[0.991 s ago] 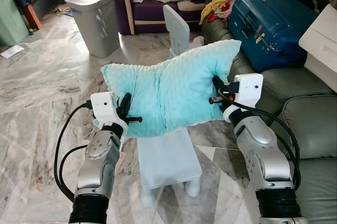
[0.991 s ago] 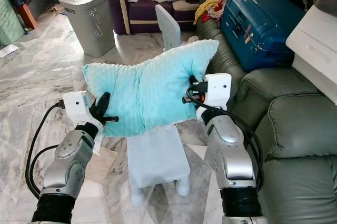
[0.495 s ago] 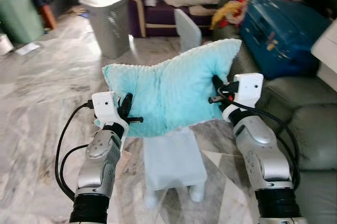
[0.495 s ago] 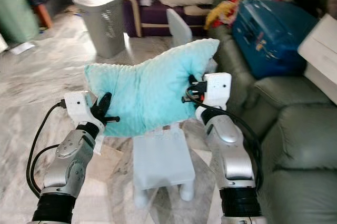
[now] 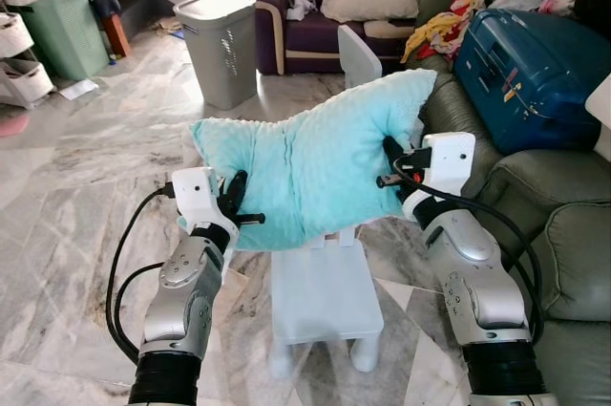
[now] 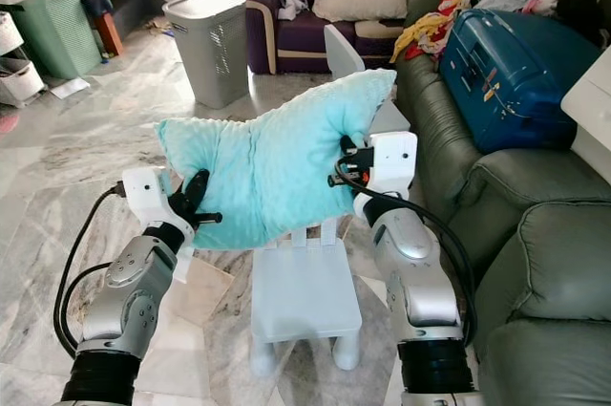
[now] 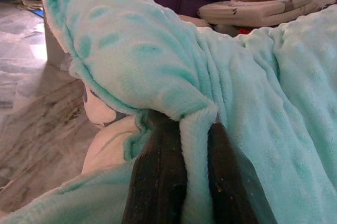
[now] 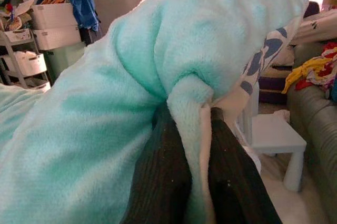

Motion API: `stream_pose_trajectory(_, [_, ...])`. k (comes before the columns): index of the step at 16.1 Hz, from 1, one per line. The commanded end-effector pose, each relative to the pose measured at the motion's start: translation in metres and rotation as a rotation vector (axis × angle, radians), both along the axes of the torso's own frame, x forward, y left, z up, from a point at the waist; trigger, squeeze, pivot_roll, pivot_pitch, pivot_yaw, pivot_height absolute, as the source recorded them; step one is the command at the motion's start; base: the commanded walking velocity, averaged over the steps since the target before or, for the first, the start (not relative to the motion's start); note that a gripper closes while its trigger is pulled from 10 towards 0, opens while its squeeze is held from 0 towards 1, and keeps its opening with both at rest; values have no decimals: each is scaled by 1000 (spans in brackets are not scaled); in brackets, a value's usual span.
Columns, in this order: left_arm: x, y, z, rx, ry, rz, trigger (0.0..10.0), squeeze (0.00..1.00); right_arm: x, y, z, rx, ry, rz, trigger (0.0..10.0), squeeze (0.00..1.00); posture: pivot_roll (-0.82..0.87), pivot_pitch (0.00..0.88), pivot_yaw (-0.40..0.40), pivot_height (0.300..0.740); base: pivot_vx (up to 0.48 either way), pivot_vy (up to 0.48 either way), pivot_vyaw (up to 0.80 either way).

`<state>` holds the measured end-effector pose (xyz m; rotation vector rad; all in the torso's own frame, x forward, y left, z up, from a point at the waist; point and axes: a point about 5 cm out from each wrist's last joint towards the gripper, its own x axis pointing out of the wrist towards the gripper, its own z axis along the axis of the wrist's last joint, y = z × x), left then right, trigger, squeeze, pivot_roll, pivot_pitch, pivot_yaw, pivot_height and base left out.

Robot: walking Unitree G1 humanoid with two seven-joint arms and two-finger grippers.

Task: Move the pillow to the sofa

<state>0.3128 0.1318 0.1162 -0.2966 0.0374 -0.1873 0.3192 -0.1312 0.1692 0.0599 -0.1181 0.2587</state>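
In the middle of the frame, the pillow (image 5: pixel 310 165) hangs in the air between both arms, above the small white chair (image 5: pixel 325 293) and not touching its seat. The left gripper (image 5: pixel 232 207) pinches a fold of the turquoise cover at the pillow's lower left edge; the left wrist view shows the fabric squeezed between the two black fingers (image 7: pixel 158 182). The right gripper (image 5: pixel 389 162) clamps a bunched fold on the pillow's right side, just below its raised corner, fingers (image 8: pixel 163 171) narrow around the plush.

Compared with a second ago, the grip and the pillow's shape look the same, but the whole scene has slid: the laundry basket (image 5: pixel 223 47) now sits further right, the blue suitcase (image 5: pixel 535 48) has shifted toward the right edge, and a green bin (image 5: pixel 67 38) and shelves have come into the upper left. The grey sofa (image 5: pixel 573 224) lies along the right side, apart from the pillow.
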Motion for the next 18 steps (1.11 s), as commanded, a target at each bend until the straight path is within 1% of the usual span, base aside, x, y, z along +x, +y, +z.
stream_pose_trajectory(1, [1,-4,5,-3,-12,-23,10000,0,-1,1,8,5,-34,10,10000,0,-178,0,24,740,-244,0,0])
stream_pose_trajectory(6, [1,-4,4,-8,-9,-26,10000,0,-1,1,8,4,-33,9,10000,0,-180,0,26,740,-256,0,0])
stream_pose_trajectory(18, [2,-3,4,-13,-7,-21,10000,0,0,-1,8,4,-31,0,10000,0,-178,0,26,740,-285,-257,0])
